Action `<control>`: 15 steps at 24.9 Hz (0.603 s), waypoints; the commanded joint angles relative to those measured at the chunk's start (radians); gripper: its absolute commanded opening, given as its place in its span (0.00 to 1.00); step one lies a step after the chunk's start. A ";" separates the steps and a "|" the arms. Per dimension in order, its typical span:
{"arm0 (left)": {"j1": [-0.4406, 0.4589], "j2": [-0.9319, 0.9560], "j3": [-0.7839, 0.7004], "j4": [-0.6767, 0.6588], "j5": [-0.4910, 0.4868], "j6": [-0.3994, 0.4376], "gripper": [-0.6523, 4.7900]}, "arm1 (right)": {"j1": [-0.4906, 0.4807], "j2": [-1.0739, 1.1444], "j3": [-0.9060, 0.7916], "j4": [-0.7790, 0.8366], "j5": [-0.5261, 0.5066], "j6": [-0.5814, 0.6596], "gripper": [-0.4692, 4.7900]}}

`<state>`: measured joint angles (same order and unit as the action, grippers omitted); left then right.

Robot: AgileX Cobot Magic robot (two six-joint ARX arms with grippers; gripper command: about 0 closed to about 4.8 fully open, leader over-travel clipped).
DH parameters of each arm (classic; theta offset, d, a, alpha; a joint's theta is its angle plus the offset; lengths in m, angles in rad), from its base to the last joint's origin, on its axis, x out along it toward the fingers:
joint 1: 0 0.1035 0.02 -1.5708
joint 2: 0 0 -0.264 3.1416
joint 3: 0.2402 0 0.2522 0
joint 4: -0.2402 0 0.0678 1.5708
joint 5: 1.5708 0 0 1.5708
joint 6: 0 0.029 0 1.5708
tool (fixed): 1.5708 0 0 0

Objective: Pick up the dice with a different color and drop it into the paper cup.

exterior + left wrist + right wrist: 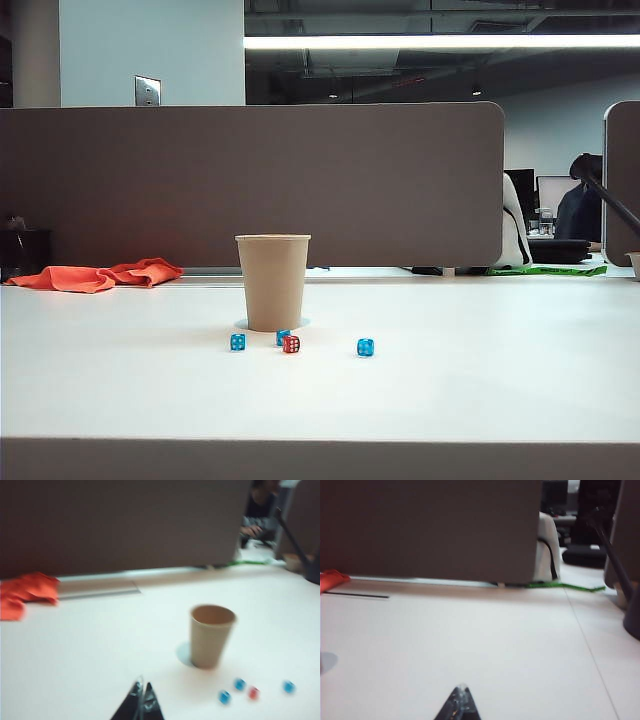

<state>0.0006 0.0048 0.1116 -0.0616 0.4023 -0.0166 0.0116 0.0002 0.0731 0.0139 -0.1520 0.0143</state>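
1. Two grippers appear only in their own wrist views. The left gripper (pixel 141 700) has its fingertips pressed together, holding nothing; the right gripper (pixel 460 705) is likewise closed and empty.
2. Ahead of the left gripper, the paper cup (pixel 273 281) stands upright on the white table (pixel 500 380).
3. The red die (pixel 291 344) lies just in front of the cup, well apart from both grippers.
4. Three blue dice (pixel 365 347) lie around the red die, one close beside it.
5. Beyond the cup, an orange cloth (pixel 95 275) lies before a brown partition (pixel 250 180).
6. Ahead of the right gripper, only bare tabletop and the partition show.
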 commanded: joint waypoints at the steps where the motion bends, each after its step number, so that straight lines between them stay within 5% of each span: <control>1: -0.002 0.000 0.025 -0.048 0.059 -0.003 0.11 | 0.003 0.002 0.048 0.010 -0.008 0.004 0.09; 7: -0.006 0.000 0.057 -0.184 0.140 0.011 0.11 | 0.003 0.097 0.189 -0.140 -0.008 0.003 0.09; 15: -0.124 0.000 0.058 -0.189 0.019 0.044 0.11 | 0.121 0.429 0.349 -0.175 0.005 -0.029 0.09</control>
<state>-0.1017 0.0048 0.1631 -0.2665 0.4641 0.0238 0.1070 0.3897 0.3977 -0.1734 -0.1566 0.0055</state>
